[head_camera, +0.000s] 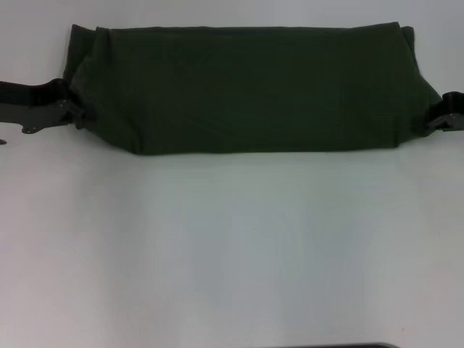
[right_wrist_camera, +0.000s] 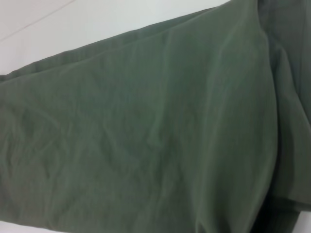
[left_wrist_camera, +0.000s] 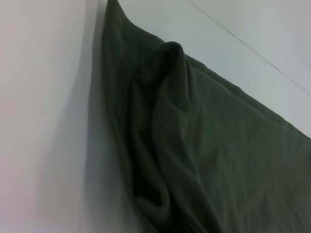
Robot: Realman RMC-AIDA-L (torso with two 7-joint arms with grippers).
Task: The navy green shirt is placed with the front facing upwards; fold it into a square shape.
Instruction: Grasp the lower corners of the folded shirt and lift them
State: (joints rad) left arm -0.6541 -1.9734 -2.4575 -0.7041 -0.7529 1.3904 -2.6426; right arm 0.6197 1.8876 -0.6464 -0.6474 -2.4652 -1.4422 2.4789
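Head view: nearest the camera, a wide bare stretch of the white table [head_camera: 232, 254] is seen, with a thin dark edge at the very bottom of the picture. Beyond it, along the far part of the table, the navy green shirt [head_camera: 246, 90] is laid out as a long horizontal band, folded over on itself so that no lettering or collar is shown. Its near edge is fairly straight; its left end is bunched and rounded. The left gripper [head_camera: 72, 114] is located at the shirt's left end, touching the cloth at the near corner. The right gripper [head_camera: 441, 118] is located at the shirt's right end, against the cloth edge. Whether either set of fingers is apart or clamped on the fabric cannot be told from this view.

Left wrist view: the shirt's end is shown at close range, gathered into deep folds with a raised hump of cloth, which the head view renders only as a rounded outline. White table surface is seen alongside, with a thin seam line crossing it farther off. No fingers of the gripper are shown.

Right wrist view: the picture is almost filled by smooth, lightly creased green cloth, with a doubled layer at one side. A strip of table is seen beyond it. No fingers are shown here either.
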